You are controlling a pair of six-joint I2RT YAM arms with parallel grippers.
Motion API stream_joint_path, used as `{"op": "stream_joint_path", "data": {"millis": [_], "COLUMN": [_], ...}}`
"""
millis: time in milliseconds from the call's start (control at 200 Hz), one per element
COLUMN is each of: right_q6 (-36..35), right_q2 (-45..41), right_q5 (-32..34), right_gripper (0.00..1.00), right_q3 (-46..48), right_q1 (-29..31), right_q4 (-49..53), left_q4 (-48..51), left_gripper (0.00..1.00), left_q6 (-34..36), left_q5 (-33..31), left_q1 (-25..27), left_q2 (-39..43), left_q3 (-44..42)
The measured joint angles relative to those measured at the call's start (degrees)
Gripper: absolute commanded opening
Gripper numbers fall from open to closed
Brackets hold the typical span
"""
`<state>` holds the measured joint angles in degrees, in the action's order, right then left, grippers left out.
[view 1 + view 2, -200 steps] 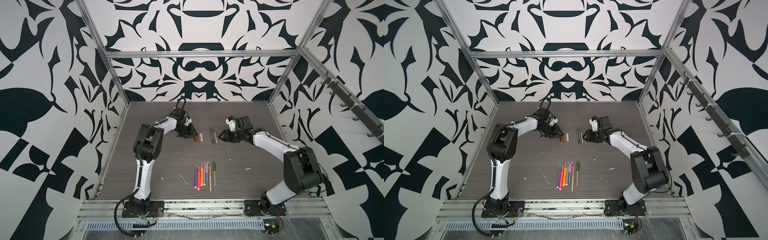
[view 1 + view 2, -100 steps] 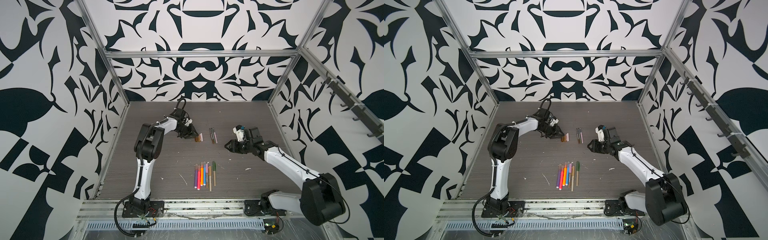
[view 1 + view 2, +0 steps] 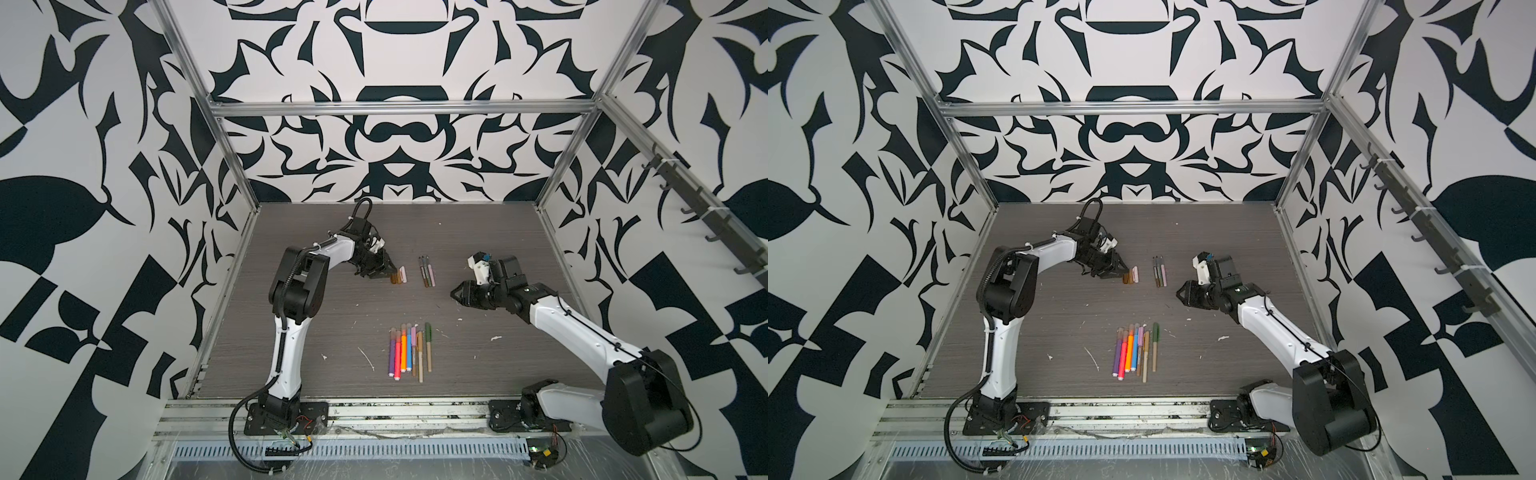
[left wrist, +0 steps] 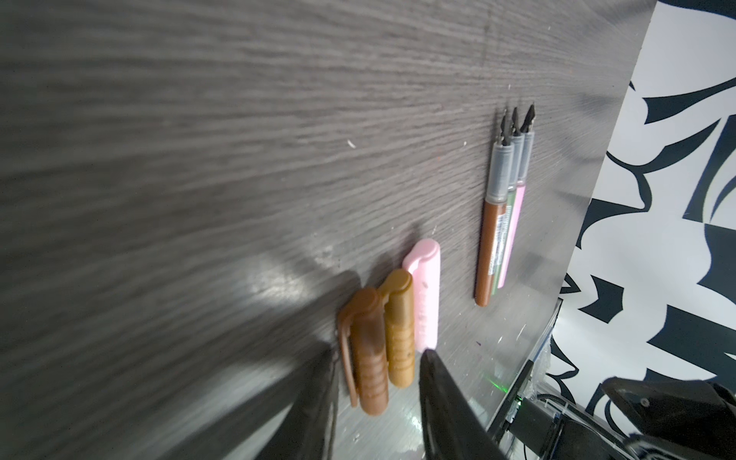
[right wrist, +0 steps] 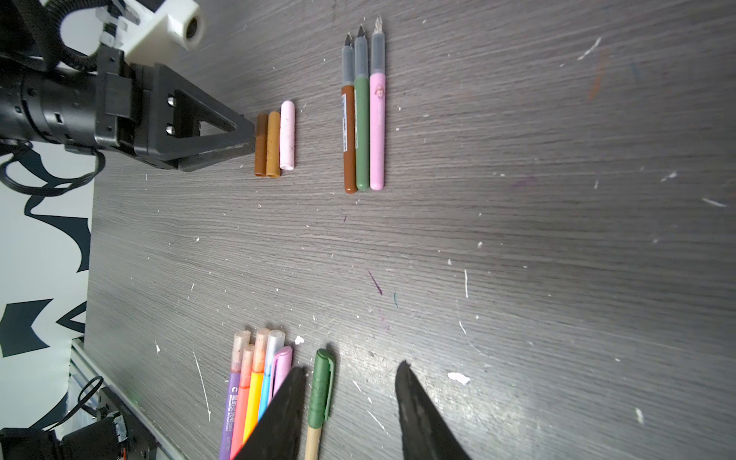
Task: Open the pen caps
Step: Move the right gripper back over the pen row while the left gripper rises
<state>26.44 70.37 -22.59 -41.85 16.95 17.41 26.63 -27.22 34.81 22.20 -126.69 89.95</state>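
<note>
— Hovering clear of the table (image 5: 557, 239), your right gripper (image 5: 350, 368) has its jaws apart and nothing in them. In the right wrist view the green cap (image 5: 320, 382) shows between them, lower down.

— And the left one?

— Your left gripper (image 4: 378, 354) is down at the three loose caps (image 4: 398, 318). Its jaws are parted and, as far as I can see, clamp nothing, with the brown and ochre caps lying between them. Those caps sit just beside the row of three bare-nibbed pens (image 3: 427, 272), on the left arm's side of it.

— Where's the work you have left?

— It's the bundle of capped pens (image 3: 409, 353), well apart from that row, out past its blunt ends. The green-capped one lies most nearly in line with the row, so you can reach it without disturbing the others.

— How will it handle?

— I judge it light, stiff, smooth plastic, and round, so a nudge will roll it. Pinch its tan barrel (image 5: 312, 444) about midway with one gripper. With the other, take the cap on its ribbed stretch, off the clip. Pull straight along the pen, because the cap probably lets go with a snap. Squeeze firmly, since that smooth surface may slide. Keep off the nibs in that row, as they look sharp.
</note>
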Motion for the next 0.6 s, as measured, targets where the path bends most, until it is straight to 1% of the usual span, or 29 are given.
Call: {"op": "stream_joint_path", "data": {"millis": [165, 215, 265, 335, 390, 490, 600], "right_q6": [1.0, 1.7, 2.4, 3.7, 5.2, 8.3, 12.8], "right_q2": [-2.8, -3.5, -4.0, -4.2, -3.9, -2.6, 0.0], "right_q5": [0.6, 1.5, 3.1, 5.8, 8.2, 13.7, 20.5], "right_gripper": [0.39, 0.39, 0.39, 0.39, 0.39, 0.38, 0.38], "right_q3": [1.9, 2.9, 3.8, 4.5, 4.5, 4.5, 4.4], "right_q1": [0.4, 1.2, 3.4, 8.9, 14.8, 25.8, 35.7], "right_q4": [0.7, 0.9, 1.3, 2.0, 2.2, 2.1, 3.2], "left_q4": [-1.3, -2.3, -3.4, -5.6, -7.5, -11.7, -17.6], "left_gripper": [0.38, 0.38, 0.38, 0.38, 0.37, 0.37, 0.37], "left_q6": [-1.4, -2.0, -2.8, -4.1, -5.2, -7.1, -9.3], "left_q5": [-2.3, -3.2, -4.1, -5.6, -6.6, -8.1, -9.3], "left_q1": [0.0, 0.0, 0.0, 0.0, 0.0, 0.0, 0.4], "left_q2": [3.2, 5.4, 8.0, 13.2, 17.6, 25.9, 34.2], "left_q3": [-3.1, -4.8, -6.8, -10.1, -12.7, -17.4, -23.8]}}
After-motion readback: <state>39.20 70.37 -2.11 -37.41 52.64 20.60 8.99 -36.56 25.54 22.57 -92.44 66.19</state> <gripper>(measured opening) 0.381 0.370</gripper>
